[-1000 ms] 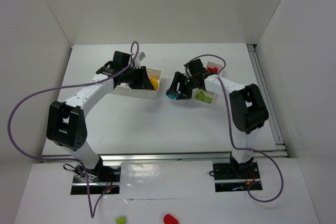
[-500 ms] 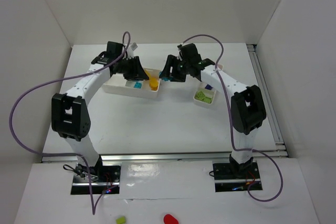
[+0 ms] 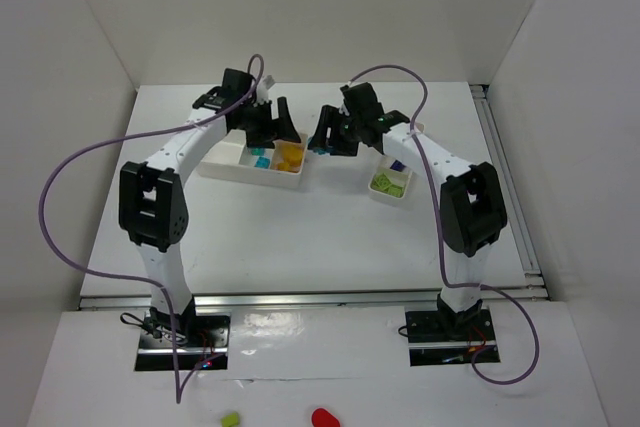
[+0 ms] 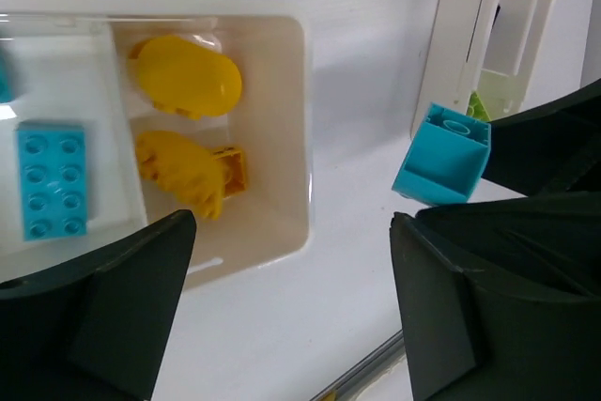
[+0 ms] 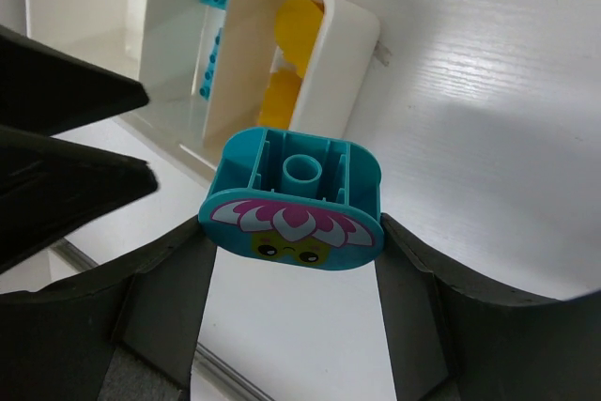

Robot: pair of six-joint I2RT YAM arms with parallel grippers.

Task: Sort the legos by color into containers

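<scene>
I am seeing the cyan rounded plastic flower-face brick (image 5: 296, 199) pinched in the right gripper (image 5: 293, 224), hanging between the wide white divided tray (image 3: 222, 169) and the narrow white tray (image 3: 392, 194). The left gripper (image 4: 291, 223) is hovering spread over yellow pieces (image 4: 183, 77), both arms reaching forward.

Cyan flower-print brick (image 5: 293, 199) clamped in right gripper (image 5: 293, 232) beside wide tray (image 4: 305, 138) holding yellow pieces (image 4: 185, 77) and flat cyan brick (image 4: 51, 180).
</scene>
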